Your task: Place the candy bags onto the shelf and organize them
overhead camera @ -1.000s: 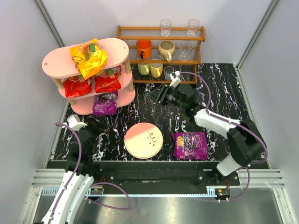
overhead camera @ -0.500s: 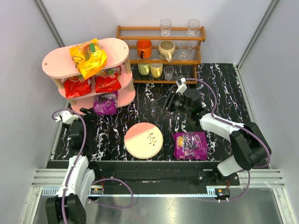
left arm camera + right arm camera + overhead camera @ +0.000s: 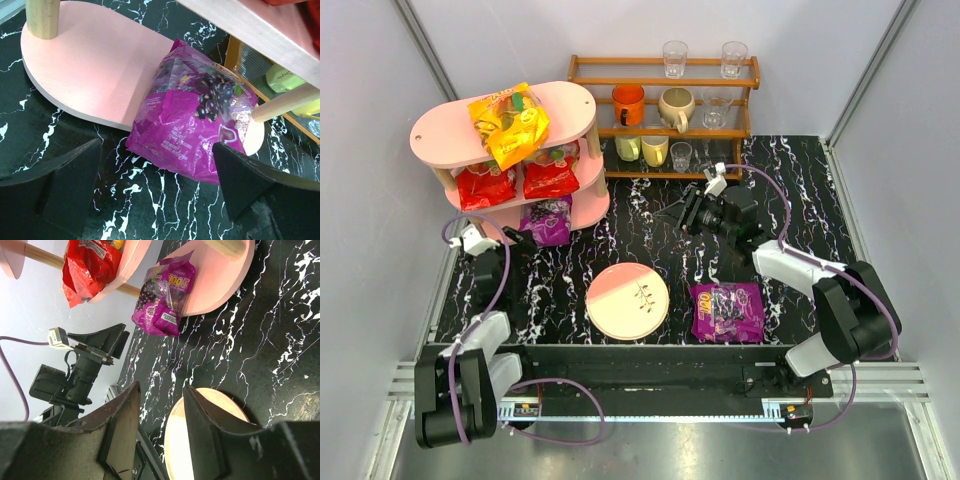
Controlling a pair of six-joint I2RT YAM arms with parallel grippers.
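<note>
text | purple candy bag (image 3: 162, 299) on shelf: "100", probably | other print: too blurred to read

Black marble-look table (image 3: 800, 200) with white veins, shut in by pale grey walls (image 3: 880, 60). Toward the front edge, a round plate (image 3: 627, 300), half pink and half cream (small sprig print right of centre). At the back, a brown wooden rack (image 3: 665, 72). Carries two clear glasses (image 3: 674, 58) on top, apart from each other. Holds an orange mug (image 3: 628, 104), a cream mug (image 3: 676, 108) and a clear glass mug (image 3: 717, 108) on the middle tier. Keeps two yellow-green mugs (image 3: 628, 148) and a small glass (image 3: 681, 156) lowest.
</note>
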